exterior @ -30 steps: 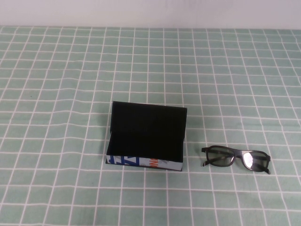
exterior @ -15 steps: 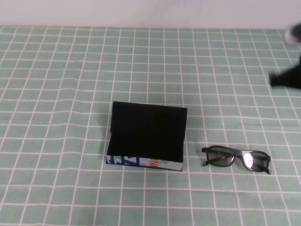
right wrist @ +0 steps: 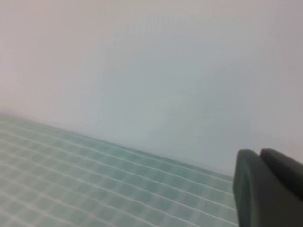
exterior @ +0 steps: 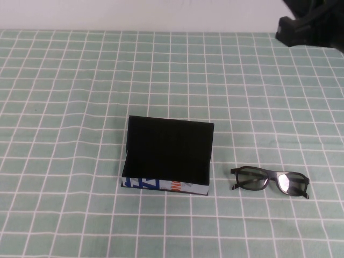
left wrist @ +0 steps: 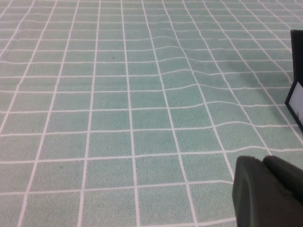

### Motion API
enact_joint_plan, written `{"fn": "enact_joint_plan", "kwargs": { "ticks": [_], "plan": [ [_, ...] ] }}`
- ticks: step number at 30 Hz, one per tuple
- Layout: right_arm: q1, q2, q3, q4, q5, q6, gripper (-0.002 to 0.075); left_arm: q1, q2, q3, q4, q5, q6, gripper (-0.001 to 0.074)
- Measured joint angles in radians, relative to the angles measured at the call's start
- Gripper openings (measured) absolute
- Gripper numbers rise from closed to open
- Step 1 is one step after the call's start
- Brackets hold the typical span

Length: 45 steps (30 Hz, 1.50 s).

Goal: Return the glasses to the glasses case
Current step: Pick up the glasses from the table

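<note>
Right gripper (exterior: 312, 24): high at far right, touching nothing; fingers together.
Left gripper (left wrist: 267, 191): low over cloth, fingers together, empty.
Glasses (exterior: 270, 182): just right of open glasses case (exterior: 167, 157).

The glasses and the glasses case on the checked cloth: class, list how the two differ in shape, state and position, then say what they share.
1. The glasses case is a box; the glasses are a thin frame.
2. The case stands with its lid up, hollow bare; the glasses lie flat.
3. The case has a printed front; the glasses are plain black.

Shared: both mainly black, apart on the checked cloth, untouched. The right gripper is at the far right edge; the left gripper shows only in its wrist view.
</note>
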Motion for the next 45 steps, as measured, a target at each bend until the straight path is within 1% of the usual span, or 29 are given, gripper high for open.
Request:
{"fn": "enact_joint_plan", "kwargs": {
  "ticks": [3,4,6,8,11,14,16,18,19,21,22,27,30,32,35,38,41,44,45],
  "plan": [
    [0.0,0.0,0.0,-0.004,0.112,0.003,-0.0011,0.0,0.0,0.0,0.0,0.0,0.0,-0.0004],
    [0.0,0.0,0.0,-0.03,0.16,0.016,-0.0011,0.0,0.0,0.0,0.0,0.0,0.0,-0.0004],
    [0.0,0.0,0.0,-0.132,0.247,0.079,-0.0011,0.0,0.0,0.0,0.0,0.0,0.0,-0.0004],
    [0.0,0.0,0.0,-0.292,0.336,0.213,-0.0011,0.0,0.0,0.0,0.0,0.0,0.0,-0.0004],
    [0.0,0.007,-0.002,-0.661,0.512,0.463,-0.0011,0.0,0.0,0.0,0.0,0.0,0.0,-0.0004],
    [0.002,0.042,-0.002,-1.056,0.672,0.762,-0.0011,0.0,0.0,0.0,0.0,0.0,0.0,-0.0004],
    [0.002,0.08,-0.002,-1.35,0.752,1.032,-0.0011,0.0,0.0,0.0,0.0,0.0,0.0,-0.0004],
    [0.002,0.117,-0.002,-1.579,0.804,1.302,-0.0011,0.0,0.0,0.0,0.0,0.0,0.0,-0.0004],
    [0.002,0.136,-0.002,-1.677,0.827,1.41,-0.0011,0.0,0.0,0.0,0.0,0.0,0.0,-0.0004],
    [0.002,0.161,-0.002,-1.785,0.854,1.527,-0.0011,0.0,0.0,0.0,0.0,0.0,0.0,-0.0004],
    [0.002,0.172,-0.002,-1.81,0.858,1.56,-0.0011,0.0,0.0,0.0,0.0,0.0,0.0,-0.0004],
    [0.002,0.223,-0.002,-1.849,0.864,1.609,-0.0011,0.0,0.0,0.0,0.0,0.0,0.0,-0.0004],
    [0.002,0.265,-0.002,-1.913,0.874,1.611,-0.0011,0.0,0.0,0.0,0.0,0.0,0.0,-0.0004],
    [0.002,0.293,-0.002,-1.959,0.874,1.57,-0.0008,0.0,0.0,0.0,0.0,0.0,0.0,-0.0004],
    [0.002,0.326,-0.002,-1.985,0.877,1.381,0.002,0.0,0.0,0.0,0.0,0.0,0.0,-0.0004],
    [0.002,0.361,-0.002,-1.992,0.875,1.188,0.0071,0.0,0.0,0.0,0.0,0.0,0.0,-0.0004],
    [0.002,0.402,-0.002,-2.001,0.843,1.116,0.0142,0.0,0.0,0.0,0.0,0.0,0.0,-0.0004],
    [0.002,0.447,-0.002,-2.005,0.794,1.096,0.0272,0.0,0.0,0.0,0.0,0.0,0.0,-0.0004],
    [0.002,0.461,-0.004,-2.005,0.779,1.092,0.0331,0.0,0.0,0.0,0.0,0.0,0.0,-0.0004]
  ]
}}
